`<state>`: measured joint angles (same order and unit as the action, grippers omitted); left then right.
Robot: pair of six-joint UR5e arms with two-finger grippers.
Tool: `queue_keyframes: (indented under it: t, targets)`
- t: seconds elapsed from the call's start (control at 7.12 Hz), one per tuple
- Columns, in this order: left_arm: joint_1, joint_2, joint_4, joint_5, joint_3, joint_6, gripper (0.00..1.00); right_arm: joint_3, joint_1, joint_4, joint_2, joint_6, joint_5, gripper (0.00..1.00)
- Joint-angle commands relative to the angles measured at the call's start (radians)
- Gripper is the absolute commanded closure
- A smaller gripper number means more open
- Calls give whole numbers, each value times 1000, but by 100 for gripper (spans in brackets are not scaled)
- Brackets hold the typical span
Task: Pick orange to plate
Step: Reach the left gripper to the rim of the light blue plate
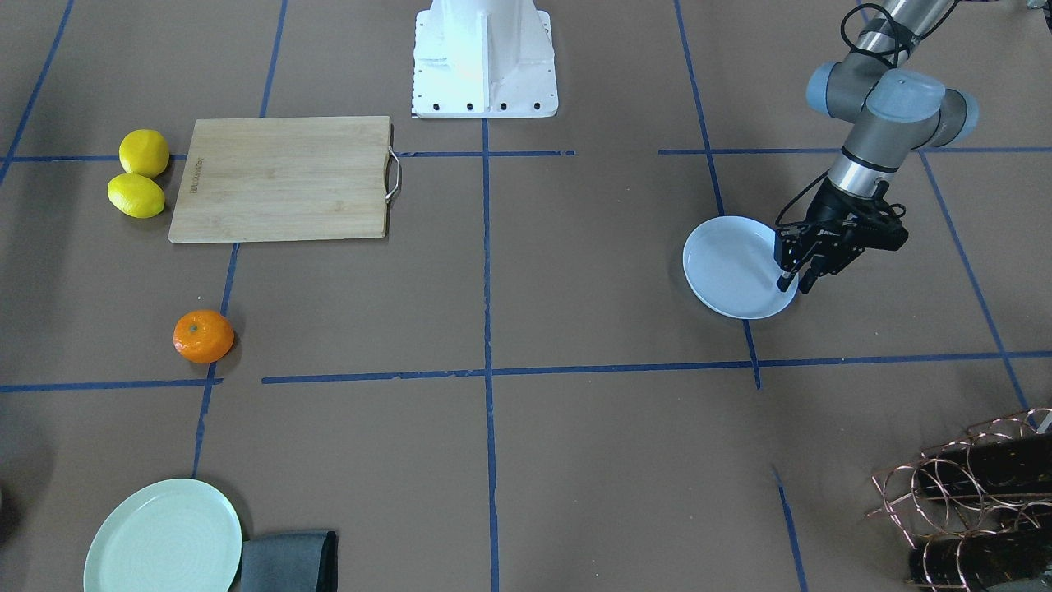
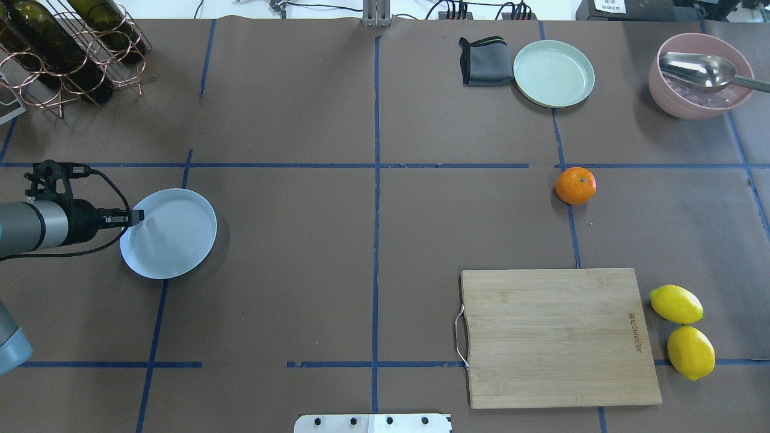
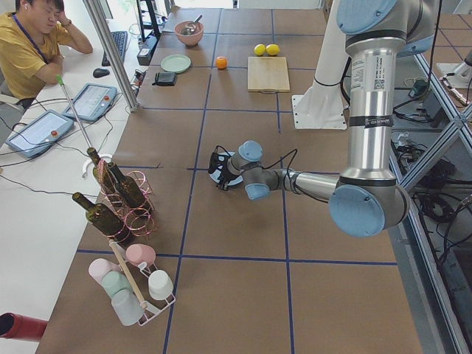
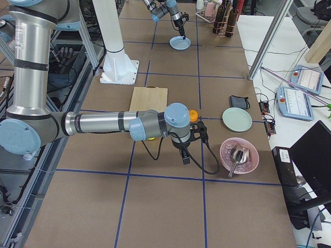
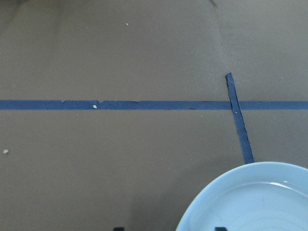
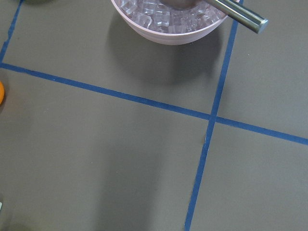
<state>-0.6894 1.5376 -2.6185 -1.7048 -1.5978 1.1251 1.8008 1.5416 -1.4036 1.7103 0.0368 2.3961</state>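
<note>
Left gripper (image 1: pixel 795 286) was down low at the plate (image 1: pixel 727 267), at the rim on the arm's own side. In the left wrist view I saw both fingertips spread wide at the bottom edge. One was over the plate's inside and the other over the table (image 2: pixel 301 252) outside the rim, so the jaws were apart and not clamped on it. I couldn't tell whether the tips touched the plate. The plate lay flat on the brown paper, on the robot's left half.

Right gripper (image 4: pixel 185 158) showed only in the right-side view, pointing down at the table. I could not tell whether it was open or closed. It hung to the right of the orange (image 2: pixel 575 185) and on the robot's side of the pink bowl (image 2: pixel 680 105), near both. Its wrist view caught a sliver of the orange at the left edge and the bowl's ice (image 6: pixel 159 19) at the top.

The orange sat on the table on the robot's right half, stem dot up, over a blue tape line and well apart from the plate. On the robot's side of it lay a wooden cutting board (image 2: pixel 556 337), with two lemons (image 2: pixel 676 304) touching each other just beside its outer edge. Beyond the orange was a pale green plate (image 2: pixel 553 73) with a folded grey cloth (image 2: pixel 481 60) right against it. A spoon (image 2: pixel 698 69) rested in the bowl. A bottle rack (image 2: pixel 66 66) stood at the far left corner.
</note>
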Motion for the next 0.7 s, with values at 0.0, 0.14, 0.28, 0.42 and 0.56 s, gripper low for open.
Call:
queue_keyframes:
  t: [0.0,0.14,0.28,0.42,0.56]
  targets:
    - [2,-1,0,1,1,1,92,0,0,0,0,0,0,0]
    - [2,-4,0,-4,-8,-4,100,0,0,0,0,0,0,0]
    - [1,-2,0,-15,-16,-10,100,0,0,0,0,0,0,0]
    - [1,4,3,-68,-69,-11,100,0,0,0,0,2,0,0]
    - [1,39,6,-87,-85,4,100,0,0,0,0,2,0,0]
